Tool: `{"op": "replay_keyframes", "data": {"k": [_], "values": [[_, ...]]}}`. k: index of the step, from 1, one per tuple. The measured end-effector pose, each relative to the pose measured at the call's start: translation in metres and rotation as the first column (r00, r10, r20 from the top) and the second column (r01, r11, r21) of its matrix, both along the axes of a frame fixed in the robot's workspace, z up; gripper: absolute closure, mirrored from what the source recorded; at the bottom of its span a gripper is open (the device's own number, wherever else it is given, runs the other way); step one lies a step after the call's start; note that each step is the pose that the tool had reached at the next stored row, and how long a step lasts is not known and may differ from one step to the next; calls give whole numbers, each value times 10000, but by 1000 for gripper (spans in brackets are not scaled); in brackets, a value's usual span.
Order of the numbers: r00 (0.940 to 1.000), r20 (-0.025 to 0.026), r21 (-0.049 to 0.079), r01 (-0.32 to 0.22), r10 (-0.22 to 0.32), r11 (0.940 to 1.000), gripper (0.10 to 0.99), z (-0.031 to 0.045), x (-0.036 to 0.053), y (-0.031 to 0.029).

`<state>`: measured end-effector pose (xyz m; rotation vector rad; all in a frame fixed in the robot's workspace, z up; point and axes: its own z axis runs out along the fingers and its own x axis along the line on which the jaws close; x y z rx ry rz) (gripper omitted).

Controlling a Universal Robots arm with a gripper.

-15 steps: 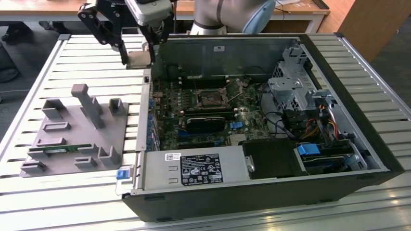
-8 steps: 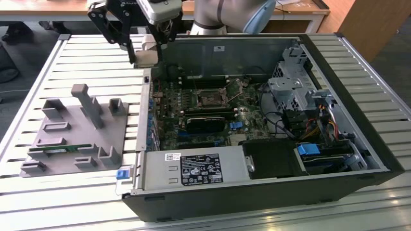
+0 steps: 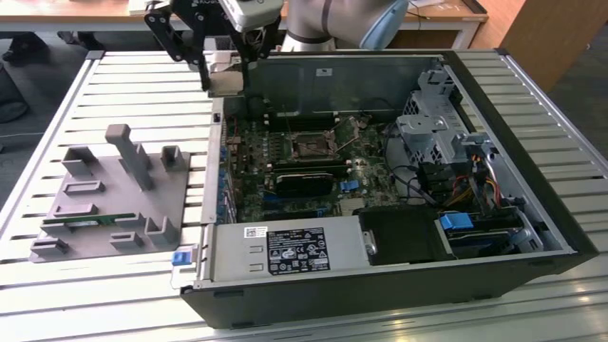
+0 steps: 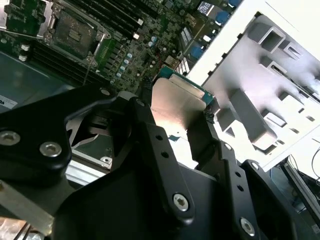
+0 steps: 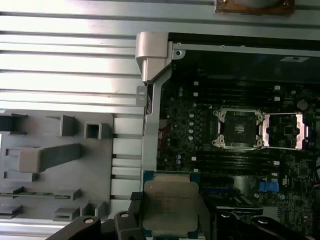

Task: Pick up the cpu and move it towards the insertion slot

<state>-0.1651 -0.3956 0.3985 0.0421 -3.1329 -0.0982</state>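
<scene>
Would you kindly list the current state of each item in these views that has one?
cpu: lifted, gripped between the fingers, above the case edge.
gripper: shut on the cpu.
insertion slot: open, empty, its metal frame flipped aside.
computer case: side panel off, board exposed.
grey fixture tray: holds a green strip.

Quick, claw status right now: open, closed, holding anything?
Claw: closed on the cpu, held above the case edge, not yet over the insertion slot.

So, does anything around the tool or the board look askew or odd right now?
Nothing stands out. The tool grips the cpu by its edges, level, above the board. The insertion slot sits open and bare.
</scene>
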Motion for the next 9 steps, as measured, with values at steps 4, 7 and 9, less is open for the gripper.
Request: {"op": "replay_keyframes", "data": {"k": [4, 7, 9], "values": [[10000, -1, -1, 0, 0, 10000, 557, 0, 47, 53], [10000, 0, 0, -1, 1, 10000, 557, -1, 82, 91], [10000, 0, 0, -1, 1, 10000, 557, -1, 105, 115]]}}
